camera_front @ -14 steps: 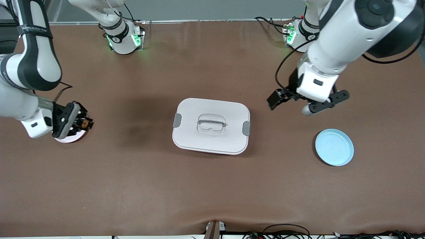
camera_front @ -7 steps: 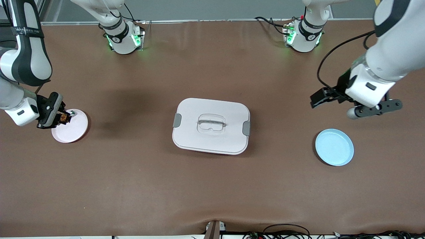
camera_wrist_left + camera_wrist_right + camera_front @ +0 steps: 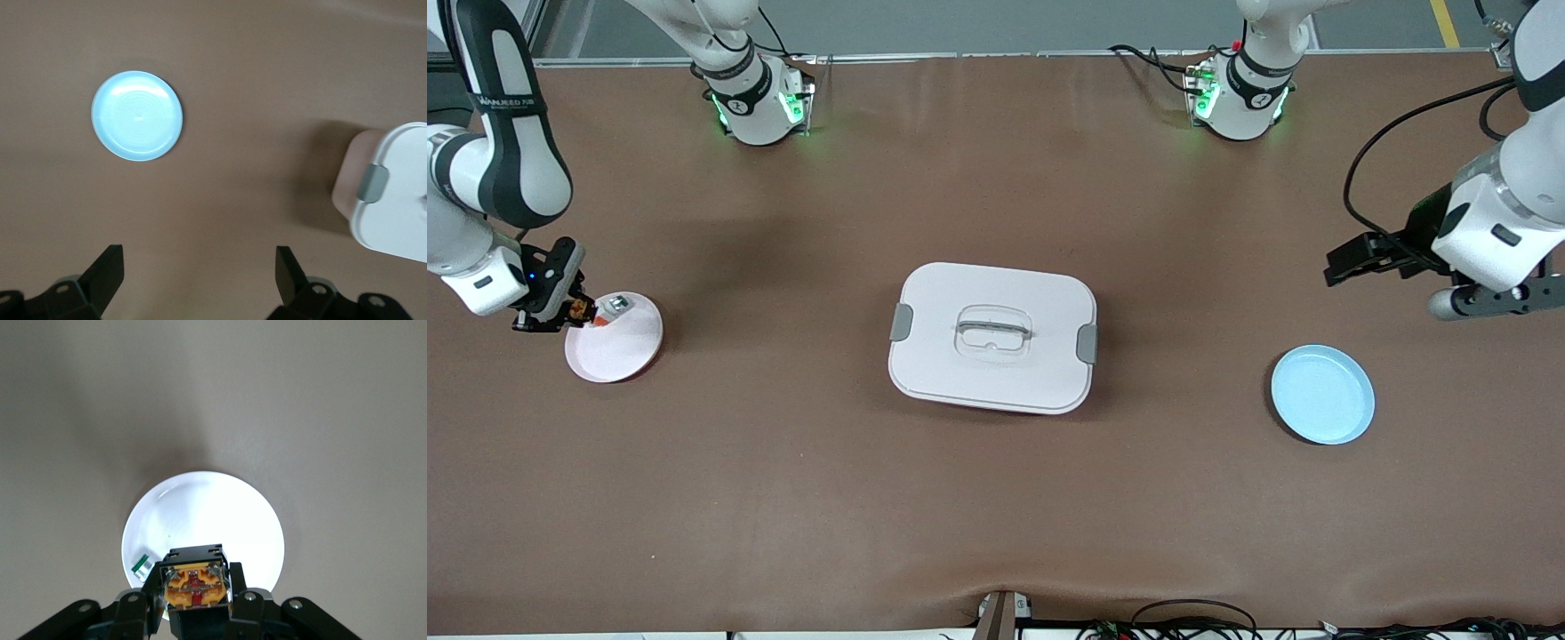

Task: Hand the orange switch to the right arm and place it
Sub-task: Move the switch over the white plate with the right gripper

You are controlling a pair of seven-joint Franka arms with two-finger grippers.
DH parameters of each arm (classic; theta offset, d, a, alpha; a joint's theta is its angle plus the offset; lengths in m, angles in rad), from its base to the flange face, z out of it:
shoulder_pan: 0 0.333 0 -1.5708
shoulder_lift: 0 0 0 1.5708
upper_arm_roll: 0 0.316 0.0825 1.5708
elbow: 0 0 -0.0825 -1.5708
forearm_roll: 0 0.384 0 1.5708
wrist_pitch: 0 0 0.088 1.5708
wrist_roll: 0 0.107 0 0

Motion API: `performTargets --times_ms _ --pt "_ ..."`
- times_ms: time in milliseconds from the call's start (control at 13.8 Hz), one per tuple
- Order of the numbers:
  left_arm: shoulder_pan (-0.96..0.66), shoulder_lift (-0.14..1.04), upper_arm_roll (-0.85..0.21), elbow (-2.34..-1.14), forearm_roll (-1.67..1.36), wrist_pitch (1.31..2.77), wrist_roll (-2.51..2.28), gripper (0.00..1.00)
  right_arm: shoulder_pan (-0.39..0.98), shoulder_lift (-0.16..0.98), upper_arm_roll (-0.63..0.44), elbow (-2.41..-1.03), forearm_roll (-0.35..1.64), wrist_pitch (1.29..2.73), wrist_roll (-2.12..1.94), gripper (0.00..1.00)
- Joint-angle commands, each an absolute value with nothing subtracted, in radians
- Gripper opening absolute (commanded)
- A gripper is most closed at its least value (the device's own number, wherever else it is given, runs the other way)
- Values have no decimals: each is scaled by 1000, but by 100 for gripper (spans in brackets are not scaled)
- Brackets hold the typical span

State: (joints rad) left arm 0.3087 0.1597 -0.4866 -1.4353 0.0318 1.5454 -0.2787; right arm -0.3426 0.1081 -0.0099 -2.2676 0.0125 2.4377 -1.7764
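My right gripper (image 3: 576, 311) is shut on the orange switch (image 3: 583, 310), a small black box with an orange face (image 3: 195, 584). It hangs low over the rim of the pink plate (image 3: 624, 348) at the right arm's end of the table. In the right wrist view the gripper (image 3: 195, 595) clamps the switch from both sides, with the plate (image 3: 220, 520) under it. My left gripper (image 3: 1489, 300) hangs open and empty above bare table near the light blue plate (image 3: 1322, 395). Nothing lies between its fingers (image 3: 107, 275) in the left wrist view.
A small silvery part (image 3: 617, 305) lies on the pink plate beside the switch. A white lidded box (image 3: 925, 373) with grey clips and a clear handle stands mid-table. The blue plate (image 3: 137, 115) holds nothing.
My right gripper has carried the switch from over the pink plate out to its rim, toward the right arm's end. The left arm has swung away from the box toward its own end.
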Motion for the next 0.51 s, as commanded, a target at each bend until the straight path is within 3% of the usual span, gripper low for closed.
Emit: performTargets --times_ms 0,217,434 --pt "354 103 -492 -1477 61 1542 -189 100 -385 103 11 -2309 -9 2494 -1813 0" --pt "400 89 -494 -1488 55 1543 -92 100 -391 143 12 -2309 -5 2522 -1822 0" --pt "428 34 -494 -1572 25 1594 -86 100 -388 210 15 -2304 5 2536 -1824 0"
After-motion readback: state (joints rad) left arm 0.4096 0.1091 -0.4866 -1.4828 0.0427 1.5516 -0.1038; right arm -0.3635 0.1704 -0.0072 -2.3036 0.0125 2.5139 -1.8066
